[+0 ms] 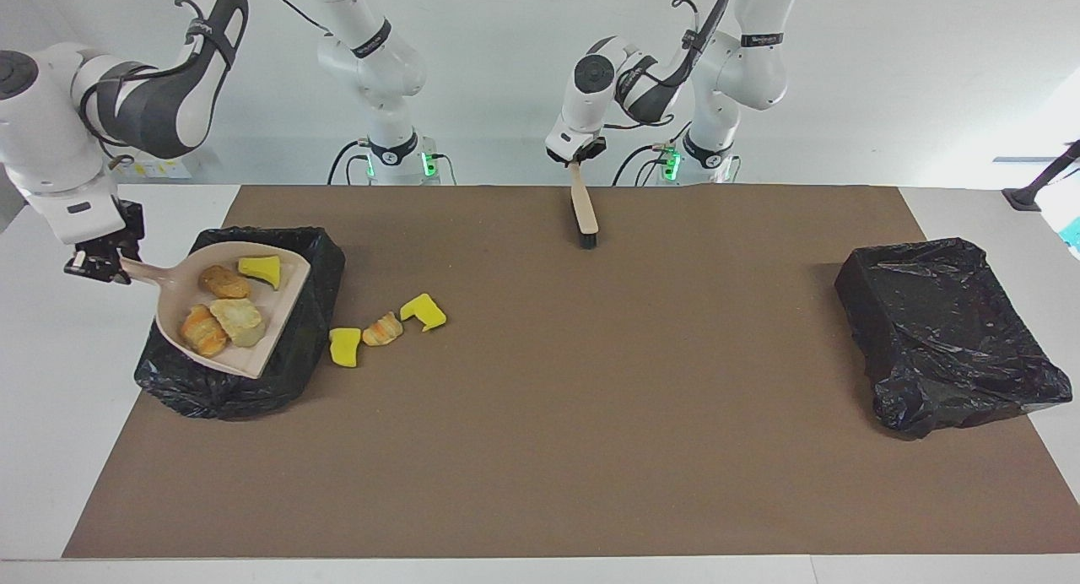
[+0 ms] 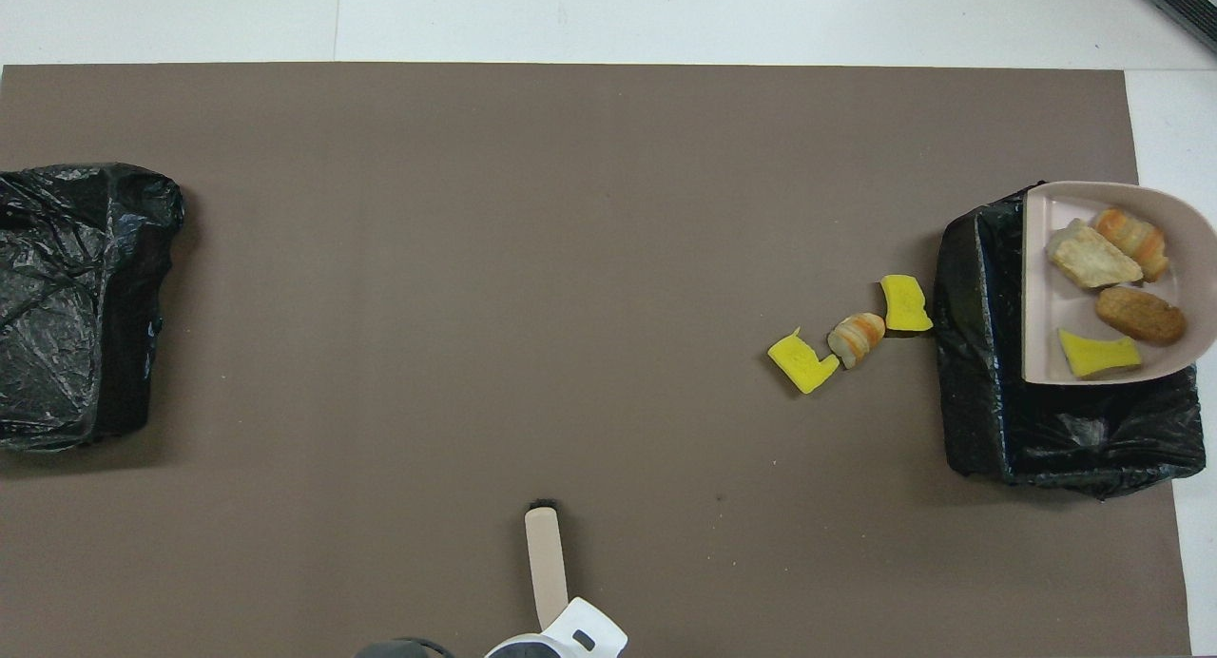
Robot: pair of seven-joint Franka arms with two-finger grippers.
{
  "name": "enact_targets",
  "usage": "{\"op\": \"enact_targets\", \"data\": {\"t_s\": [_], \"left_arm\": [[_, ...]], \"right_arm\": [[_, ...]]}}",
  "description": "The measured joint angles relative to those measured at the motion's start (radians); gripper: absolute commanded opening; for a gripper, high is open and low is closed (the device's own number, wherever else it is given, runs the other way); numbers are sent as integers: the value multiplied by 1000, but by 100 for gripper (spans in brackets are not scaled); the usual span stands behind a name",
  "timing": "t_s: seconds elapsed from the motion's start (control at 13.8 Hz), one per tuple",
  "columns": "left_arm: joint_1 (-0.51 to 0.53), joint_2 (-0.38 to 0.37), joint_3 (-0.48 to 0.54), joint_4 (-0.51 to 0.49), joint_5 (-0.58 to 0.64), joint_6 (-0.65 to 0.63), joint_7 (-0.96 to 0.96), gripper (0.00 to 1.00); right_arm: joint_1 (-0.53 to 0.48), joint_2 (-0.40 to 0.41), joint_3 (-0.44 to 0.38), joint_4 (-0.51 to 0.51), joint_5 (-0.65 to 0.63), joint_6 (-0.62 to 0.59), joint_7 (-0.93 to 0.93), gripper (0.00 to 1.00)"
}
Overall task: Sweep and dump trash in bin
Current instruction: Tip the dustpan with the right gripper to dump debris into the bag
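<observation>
In the facing view, we see the right gripper (image 1: 99, 262) with its fingers clamped on the handle of a beige dustpan (image 1: 278, 314), holding it over the black-lined bin (image 1: 325, 263) at the right arm's end of the table (image 1: 591, 415). Four pieces of trash (image 1: 221, 301) lie in the pan: a yellow chunk, a brown lump, a tan one and an orange-striped one. Three more pieces (image 1: 385, 324) sit on the brown mat just beside the bin, toward the table's middle: two yellow chunks with an orange-striped lump between them. The left gripper (image 1: 575, 164) has its fingers closed on the handle of a brush (image 1: 583, 213), which slants out nearly flat over the mat's edge nearest the robots, bristles down. A second black-lined bin (image 1: 945, 331) stands well apart at the left arm's end.

From overhead, we find the dustpan (image 2: 1041, 287) covering the part of the bin (image 2: 979, 354) farther from the robots, its four pieces inside. The three spilled pieces (image 2: 856, 337) lie in a row on the mat, the nearest yellow one touching or almost touching the bin's wall. The brush (image 2: 544, 563) shows at the bottom edge with the left arm's wrist around its handle. The second bin (image 2: 76, 306) sits at the mat's end. The right gripper is out of this view.
</observation>
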Motion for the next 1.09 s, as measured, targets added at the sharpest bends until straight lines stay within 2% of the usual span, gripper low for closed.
{"op": "enact_targets", "data": {"t_s": [0.15, 0.36, 0.51, 0.73, 0.94, 1.09], "left_arm": [[2, 0, 2, 0, 0, 3, 10, 77], [23, 1, 3, 0, 0, 32, 11, 100], [48, 10, 4, 3, 3, 68, 15, 100], [117, 48, 6, 36, 56, 127, 40, 100], [243, 99, 10, 134, 153, 124, 102, 100], [319, 136, 13, 225, 234, 60, 135, 100]], "right_arm": [[-12, -1, -2, 0, -95, -9, 43, 0], [-2, -4, 3, 0, -150, -36, 91, 0], [35, -14, 7, 0, -217, -45, 144, 0], [145, -38, 11, -8, -351, -138, 186, 0], [197, -82, 14, -76, -478, -155, 269, 0], [208, -106, 15, -113, -532, -155, 313, 0]]}}
